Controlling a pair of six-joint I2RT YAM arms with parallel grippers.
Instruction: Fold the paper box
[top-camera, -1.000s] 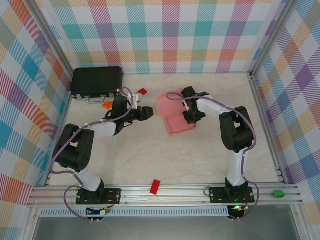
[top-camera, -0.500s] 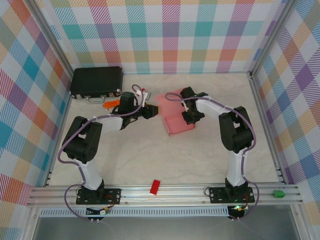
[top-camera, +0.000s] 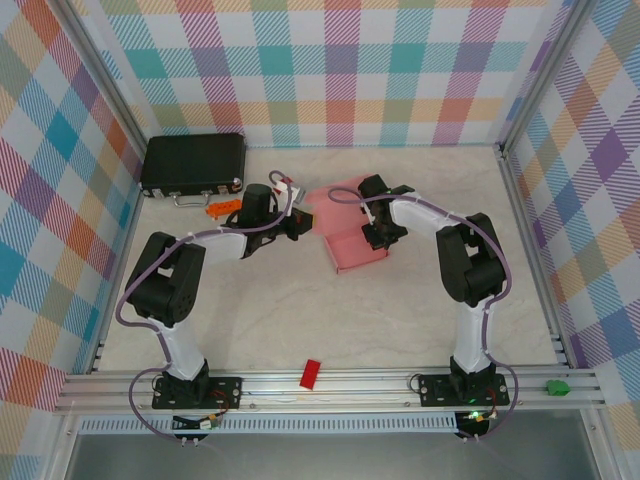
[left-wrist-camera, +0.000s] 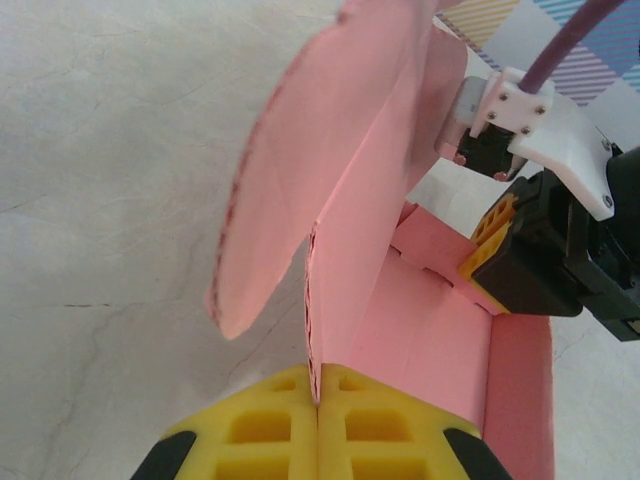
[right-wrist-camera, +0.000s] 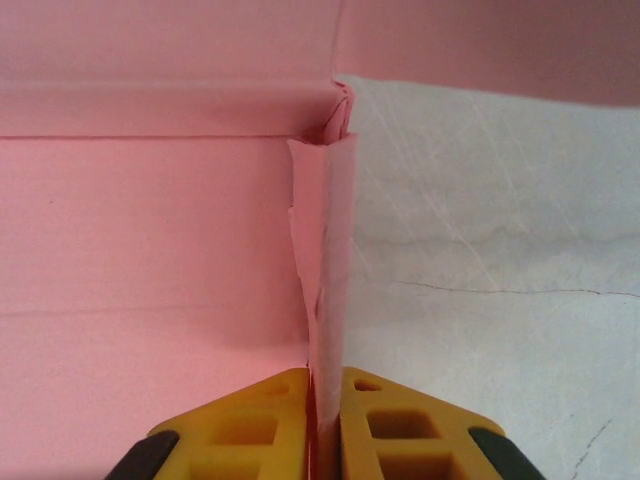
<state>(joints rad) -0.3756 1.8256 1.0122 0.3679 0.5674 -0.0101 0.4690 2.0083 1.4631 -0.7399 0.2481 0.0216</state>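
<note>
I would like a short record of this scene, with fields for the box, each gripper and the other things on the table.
box: pink paper box, partly folded, some walls raised, on the table
left gripper: shut on an upright flap of the box
right gripper: shut on a thin side wall
other things: black case at the far left; red block near the front rail

1. Surface (top-camera: 300, 320): pale beige with a marble-like pattern and fine grey veins. The finish is matte and evenly lit, with soft shadows.
2. Back wall (top-camera: 330, 70), left wall (top-camera: 50, 200) and right wall (top-camera: 595, 200): flat panels in a pastel plaid of teal, orange, purple, yellow and pink.
3. Front rail (top-camera: 330, 385): a silver slotted aluminium profile runs along the near edge of the surface.
4. Grey panel (top-camera: 330, 450): lies below the front rail.
</note>
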